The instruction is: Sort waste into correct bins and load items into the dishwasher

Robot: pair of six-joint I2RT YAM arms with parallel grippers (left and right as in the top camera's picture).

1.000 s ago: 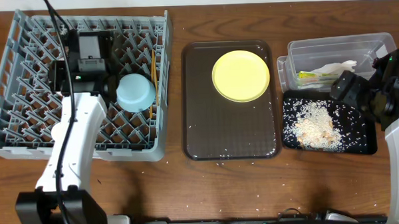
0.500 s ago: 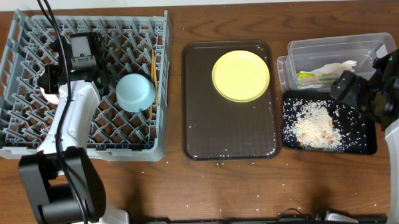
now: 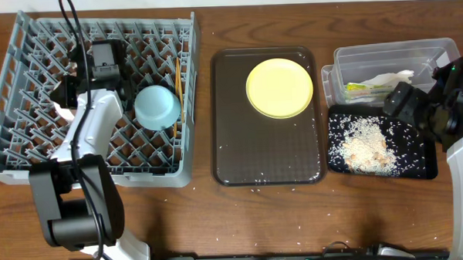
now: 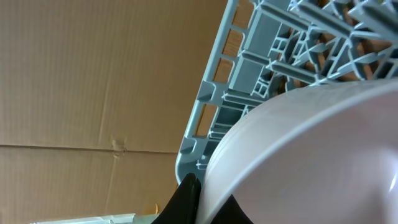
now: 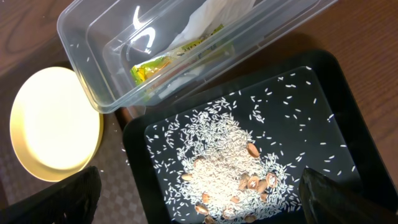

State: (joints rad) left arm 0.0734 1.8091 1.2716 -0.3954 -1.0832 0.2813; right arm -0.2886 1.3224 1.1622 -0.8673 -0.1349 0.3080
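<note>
– Over the dish rack (image 3: 155, 152), far left, the left hand (image 3: 79, 83) is right up against the pale pink-white bowl (image 4: 311, 155). On the wrist view the bowl is tipped on edge, with the rack wall just beyond it and one dark finger (image 4: 185, 200) touching its outer wall.

– Gripping it or letting go?

– Gripping it; the other finger's tip shows on the inner side of the bowl. My read is that this is the loading step, with the bowl being seated among the pegs.

– And to that hand's right?

– Just beside it sits the light blue bowl (image 3: 156, 107), upside down by the look of it, with the chopsticks (image 3: 180, 93) right past that. Both are in the rack and crowd the way out. So the next move calls for a straight lift clear of the pegs before any swing right.

– Toward what?

– Probably the yellow plate (image 3: 279, 87), well to that hand's right on the brown tray (image 3: 267, 156). It's the one dish I can see not loaded. I can't pick out a cup.

– Right side?

– Wide open and empty, the right hand (image 5: 199, 208) hangs over the black tray (image 5: 336, 112), with the rice (image 5: 217, 168) heaped beneath it. Beyond its fingers the clear tub (image 5: 81, 37) holds the napkin (image 5: 211, 15) and wrapper (image 5: 174, 59). Stray grains lie on the brown tray and the worktop (image 3: 335, 219), too fine for fingers, I'd guess.
</note>
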